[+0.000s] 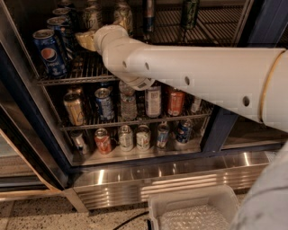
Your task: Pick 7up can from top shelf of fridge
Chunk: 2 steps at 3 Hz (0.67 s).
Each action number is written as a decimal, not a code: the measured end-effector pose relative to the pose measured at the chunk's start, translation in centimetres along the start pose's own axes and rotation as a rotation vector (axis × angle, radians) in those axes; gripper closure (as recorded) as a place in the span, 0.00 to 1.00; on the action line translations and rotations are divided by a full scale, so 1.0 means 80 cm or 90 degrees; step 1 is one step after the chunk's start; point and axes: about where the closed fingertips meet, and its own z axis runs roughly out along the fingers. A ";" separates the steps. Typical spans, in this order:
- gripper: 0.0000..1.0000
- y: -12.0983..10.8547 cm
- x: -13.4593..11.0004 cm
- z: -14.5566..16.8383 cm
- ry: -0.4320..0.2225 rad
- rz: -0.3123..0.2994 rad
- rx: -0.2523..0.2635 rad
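Observation:
The fridge (225,130) stands open with its top shelf (85,74) at the upper left. My white arm reaches in from the right, and my gripper (84,40) hangs just above that shelf, to the right of the blue Pepsi cans (48,53). Two pale cans stand just behind the gripper, one (92,17) right above it and one (123,14) further right. Either could be the 7up can; I cannot read their lettering. The gripper holds nothing that I can see.
Dark bottles (149,13) and a green one (190,11) stand at the back right of the top shelf. The middle shelf (135,122) and the fridge floor carry several cans. A white bin (193,209) sits on the floor in front.

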 end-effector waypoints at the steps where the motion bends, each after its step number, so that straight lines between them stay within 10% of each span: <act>1: 0.19 0.000 0.000 0.000 0.000 0.000 0.000; 2: 0.23 0.000 0.000 0.000 0.000 0.000 0.000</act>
